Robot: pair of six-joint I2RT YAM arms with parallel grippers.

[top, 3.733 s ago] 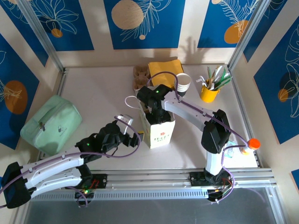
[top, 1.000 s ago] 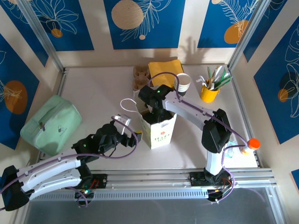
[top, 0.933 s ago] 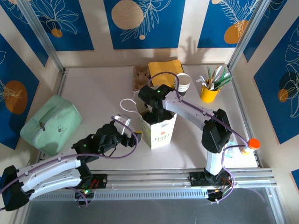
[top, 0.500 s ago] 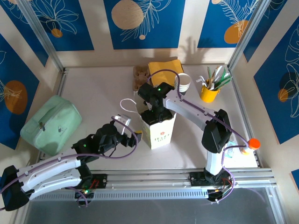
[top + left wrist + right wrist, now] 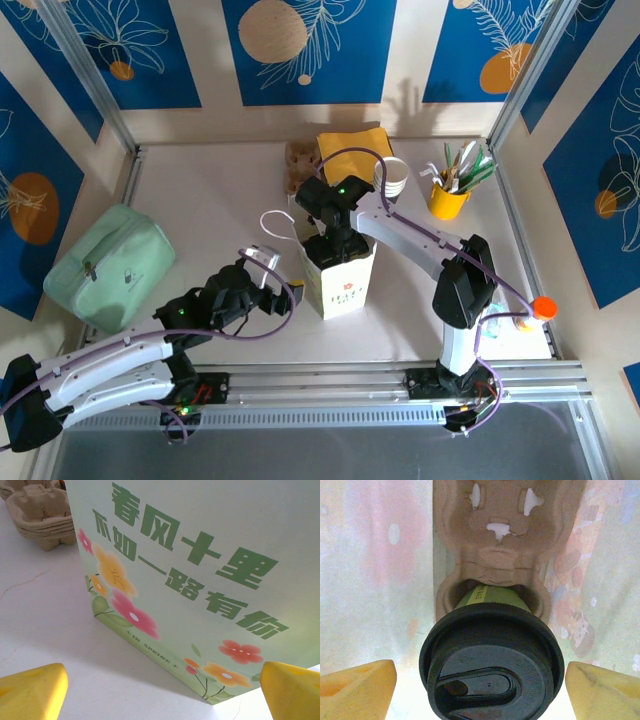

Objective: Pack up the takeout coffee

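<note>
Blue leaf-printed wall panels (image 5: 300, 50) close in a pale tabletop (image 5: 200, 200); we take the pale green flowered paper bag (image 5: 341, 287) at its centre as landmark. Inside the bag, the takeout coffee (image 5: 491, 665), a small green-sided paper cup with a round black plastic lid, sits in one pocket of a brown moulded-pulp cup carrier (image 5: 502, 555). Here the right gripper (image 5: 480, 692) is down in the bag mouth, jaws wide: one yellow fingertip (image 5: 357, 687) stands clear of the lid, the other just beside its rim. We read no grip. Just beside the bag's printed face, the left gripper (image 5: 160, 695) is held up, jaws wide and empty. Step in hand, we judge: leave the cup seated and lift straight up, fingers kept spread so neither catches the lid rim. Bag walls press close on both sides of the cup, so sideways drift risks dragging paper. Open table lies left of the bag; behind the bag stand spare pulp carriers (image 5: 37, 515).
</note>
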